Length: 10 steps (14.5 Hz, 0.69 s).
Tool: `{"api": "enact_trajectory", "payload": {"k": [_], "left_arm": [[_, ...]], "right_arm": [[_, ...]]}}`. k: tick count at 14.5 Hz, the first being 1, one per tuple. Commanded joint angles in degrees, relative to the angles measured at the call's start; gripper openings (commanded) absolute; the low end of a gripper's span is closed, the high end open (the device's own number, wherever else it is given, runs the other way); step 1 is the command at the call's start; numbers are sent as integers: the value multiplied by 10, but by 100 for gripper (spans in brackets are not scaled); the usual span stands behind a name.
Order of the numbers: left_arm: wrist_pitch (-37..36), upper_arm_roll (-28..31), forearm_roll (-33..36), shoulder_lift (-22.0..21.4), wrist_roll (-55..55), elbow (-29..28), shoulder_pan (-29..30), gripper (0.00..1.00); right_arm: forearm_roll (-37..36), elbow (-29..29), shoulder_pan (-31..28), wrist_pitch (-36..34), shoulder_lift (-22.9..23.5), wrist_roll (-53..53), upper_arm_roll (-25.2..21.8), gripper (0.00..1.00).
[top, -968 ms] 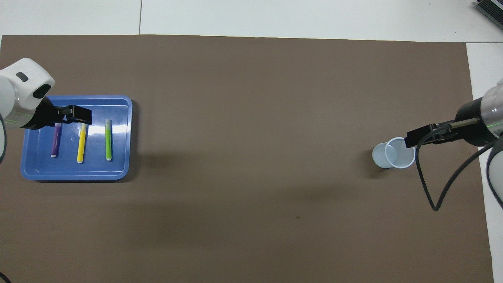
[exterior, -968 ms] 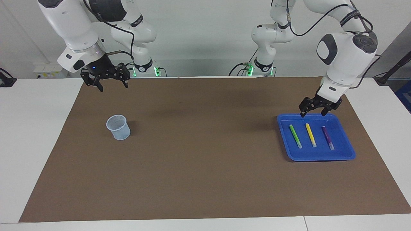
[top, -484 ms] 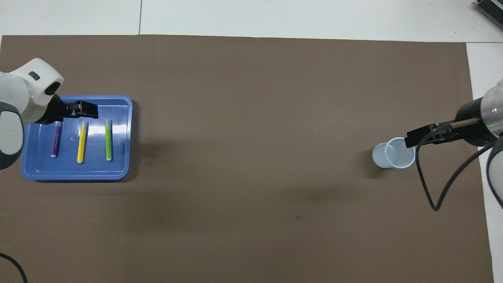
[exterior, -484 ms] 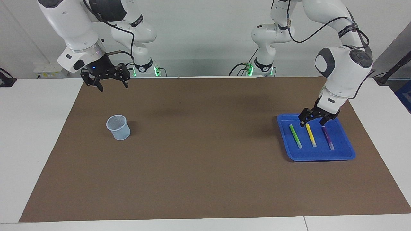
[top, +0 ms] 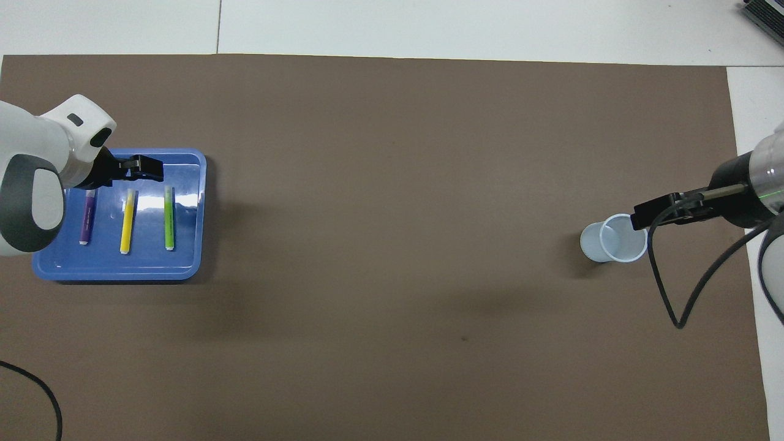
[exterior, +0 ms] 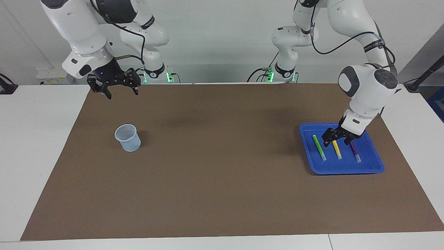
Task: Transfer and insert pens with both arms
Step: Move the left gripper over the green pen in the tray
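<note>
With the left gripper [exterior: 335,140] spread open over the yellow pen [exterior: 336,147] in the blue tray [exterior: 341,169], it should straddle that pen squarely before closing, while the right gripper [exterior: 118,91] waits open, well away from the tray.

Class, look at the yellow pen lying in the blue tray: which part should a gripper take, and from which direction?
Probably the mid-barrel of the yellow pen, from straight above, fingers across its width: it lies flat in the blue tray, with gaps either side.

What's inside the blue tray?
Three pens lie side by side in the blue tray: green pen, yellow pen, purple pen. The left gripper covers the yellow pen's top end.
</note>
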Motion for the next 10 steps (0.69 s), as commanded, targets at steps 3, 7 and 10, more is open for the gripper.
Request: {"api": "enact_trajectory", "payload": {"k": [3,7,10], "left_arm": [[48,-1,-9,42,20,-7,12,96],[52,-2,-23,46,20,-18,13,93],[78,-2,-28,50,20,-35,12,92]], "right_arm": [[7,1,-5,-2,-1,-3,3,100],[7,1,-5,-2,-1,-3,3,100],[7,1,-5,-2,-1,-3,3,100]]}}
